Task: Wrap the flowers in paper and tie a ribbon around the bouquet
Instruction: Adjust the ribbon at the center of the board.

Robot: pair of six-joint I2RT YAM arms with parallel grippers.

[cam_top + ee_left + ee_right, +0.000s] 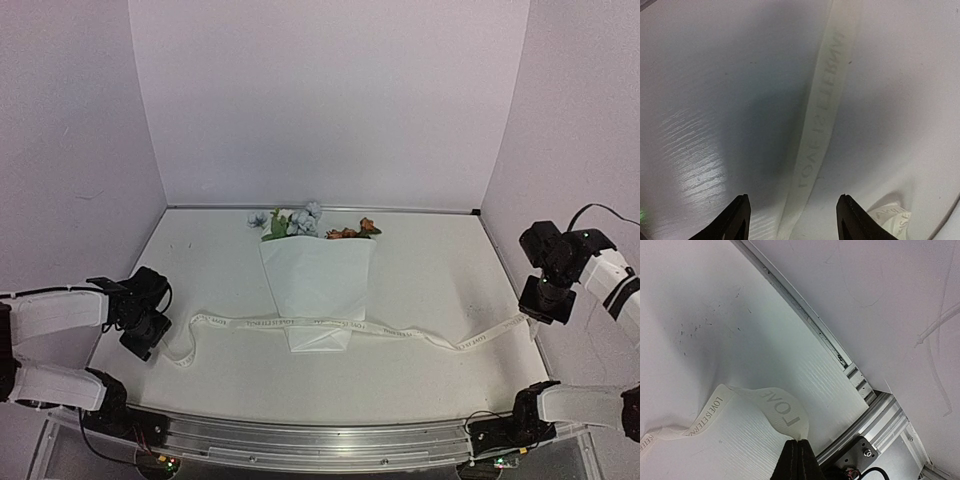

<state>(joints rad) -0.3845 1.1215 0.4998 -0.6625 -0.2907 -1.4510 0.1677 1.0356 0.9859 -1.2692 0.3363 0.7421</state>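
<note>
The right gripper (799, 444) pinches one end of the single cream ribbon (782, 412), jaws closed tight on the lettered fabric. The left gripper (792, 200) hovers with jaws apart over the other end, which lies flat. Mid-table (430, 270), the ribbon crosses one folded, tapering white paper (318, 275), with one bunch of flowers (300, 222) at its far opening.

Cream ribbon (240, 321), faintly grey-lettered
</note>
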